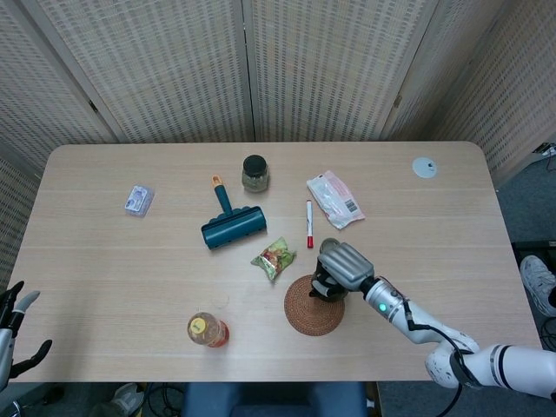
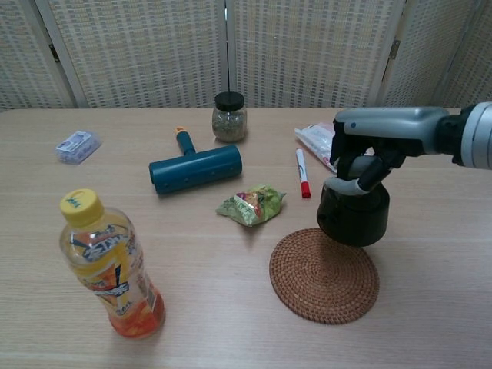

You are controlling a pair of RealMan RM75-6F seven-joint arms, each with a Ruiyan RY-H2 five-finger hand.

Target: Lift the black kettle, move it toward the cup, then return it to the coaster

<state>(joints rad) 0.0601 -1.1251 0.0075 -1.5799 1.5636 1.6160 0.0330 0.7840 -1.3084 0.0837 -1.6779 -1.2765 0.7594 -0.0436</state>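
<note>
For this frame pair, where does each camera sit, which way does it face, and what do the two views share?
Head view: high above the near edge, looking down on the whole wooden table; right hand and forearm show, left hand at the lower-left corner.
Chest view: low at the table's edge, facing the screen; only the right hand.
Shared: black kettle gripped over the round woven coaster, orange drink bottle.

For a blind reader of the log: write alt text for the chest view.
The right hand holds the black kettle from above, just over the far edge of the round woven coaster. On the wooden table around it lie a bottle, a blue lint roller, a snack packet, a red marker and a jar.
</note>
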